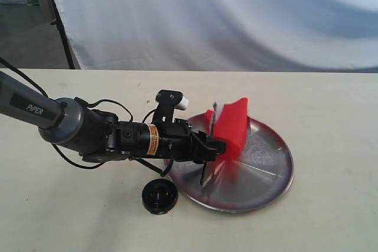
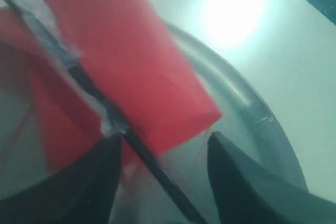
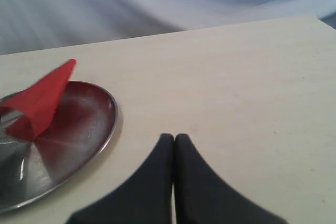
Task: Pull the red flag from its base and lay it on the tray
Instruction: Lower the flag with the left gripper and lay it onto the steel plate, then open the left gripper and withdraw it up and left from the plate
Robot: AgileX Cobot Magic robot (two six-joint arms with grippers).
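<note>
The left tool (image 2: 165, 141) is released, jaws apart; the flag (image 1: 231, 127) leans between them, stick beside one finger, cloth over the tray (image 1: 276, 186) just ahead. The base (image 1: 159, 196) lies near its wrist. The right tool (image 3: 174, 140) is clenched, empty.

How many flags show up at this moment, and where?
1. The red flag leans over the tray, its stick inside the open left tool. The black base on the table beside the tray holds none. No other seems hidden.
</note>
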